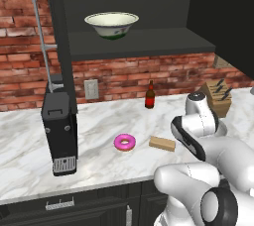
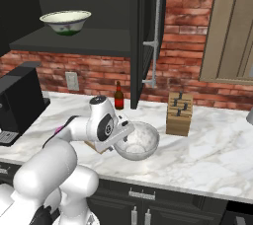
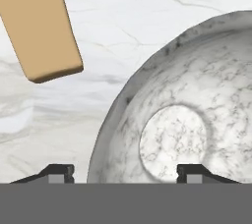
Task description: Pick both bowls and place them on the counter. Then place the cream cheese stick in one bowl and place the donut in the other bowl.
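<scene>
Fingers parted astride the near rim of the marbled bowl on the worktop

The gripper [image 3: 119, 174] hung low over the white grey-veined marble worktop [image 1: 99, 121], its two dark fingers [image 3: 59, 173] spread apart, one outside and one inside the rim of the grey-white marbled stone-look bowl [image 2: 138, 141], which sat upright on the worktop; whether they touched the rim could not be told. The small tan-brown rectangular cream cheese stick [image 1: 162, 143] lay flat just beside that bowl, near the small ring donut with bright pink icing [image 1: 124, 142]. The cream bowl with flared rim and green marks [image 1: 111, 24] stood on the dark cabinet shelf [image 1: 144, 41] above.
</scene>
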Tool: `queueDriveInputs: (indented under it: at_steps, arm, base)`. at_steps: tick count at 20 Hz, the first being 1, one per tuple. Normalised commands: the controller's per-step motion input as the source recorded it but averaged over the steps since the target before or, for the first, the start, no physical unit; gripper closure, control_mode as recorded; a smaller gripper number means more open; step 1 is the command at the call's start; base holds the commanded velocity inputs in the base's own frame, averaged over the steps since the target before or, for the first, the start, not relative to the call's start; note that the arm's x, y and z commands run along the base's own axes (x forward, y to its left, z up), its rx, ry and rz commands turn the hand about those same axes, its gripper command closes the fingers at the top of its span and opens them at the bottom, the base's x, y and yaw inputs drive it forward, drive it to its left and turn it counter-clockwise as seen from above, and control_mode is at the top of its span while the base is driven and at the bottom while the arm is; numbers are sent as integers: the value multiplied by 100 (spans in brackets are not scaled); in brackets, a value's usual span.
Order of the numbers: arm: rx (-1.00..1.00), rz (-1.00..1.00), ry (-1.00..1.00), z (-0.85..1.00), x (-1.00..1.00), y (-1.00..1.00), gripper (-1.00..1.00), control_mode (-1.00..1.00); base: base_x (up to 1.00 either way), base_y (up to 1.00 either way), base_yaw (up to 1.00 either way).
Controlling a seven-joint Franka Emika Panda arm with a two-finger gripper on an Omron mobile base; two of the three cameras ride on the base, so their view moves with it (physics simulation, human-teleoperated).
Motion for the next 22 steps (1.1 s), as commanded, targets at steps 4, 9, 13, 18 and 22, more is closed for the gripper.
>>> queueDriveInputs:
  at_steps: [4, 9, 13, 18, 22]
  arm:
    - [-2, 0, 2, 15, -1, 13, -100, -100]
    - [-9, 0, 6, 43, -2, 40, -100, -100]
    - [-8, 0, 8, 59, 0, 43, -100, -100]
    - [-5, 0, 0, 88, 0, 42, -100, -100]
    - [-1, 7, 0, 89, -3, 28, -100, -100]
  base:
    - [0, 0, 0]
    - [0, 0, 0]
    - [0, 0, 0]
    - [0, 0, 0]
    - [0, 0, 0]
